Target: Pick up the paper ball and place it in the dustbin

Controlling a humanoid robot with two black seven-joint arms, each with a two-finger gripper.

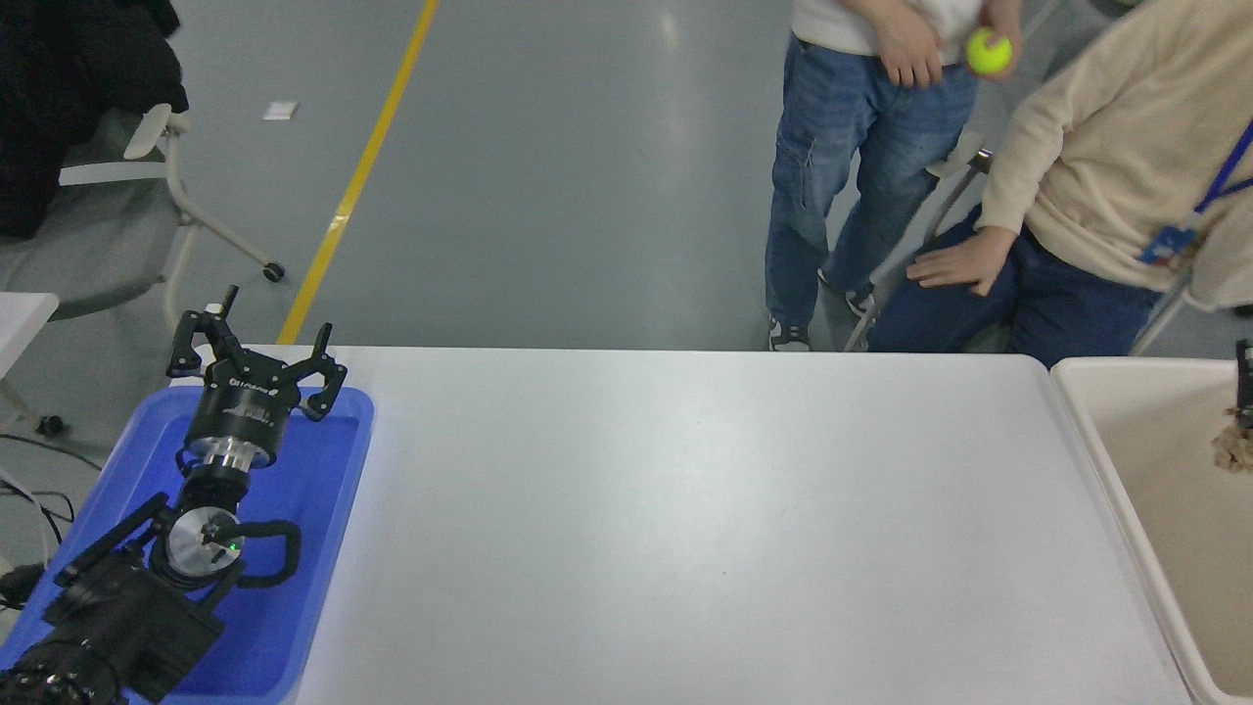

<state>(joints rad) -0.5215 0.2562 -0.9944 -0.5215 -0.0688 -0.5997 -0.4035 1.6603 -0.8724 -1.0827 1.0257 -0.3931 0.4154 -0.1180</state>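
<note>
The right gripper (pixel 1245 392) is showing only as a black sliver at the picture's right edge, over the dustbin (pixel 1087 411); whether it is apart or clamped cannot be told. Just below it a tan scrap of the paper ball (pixel 1235 450) is hanging inside the bin's rim line, mostly cut off by the frame. The white bench (pixel 685 509) is lying bare between the bin and the blue tray (pixel 333 548). The left gripper (pixel 256 354) is resting over the tray's far edge, fingers spread apart.
</note>
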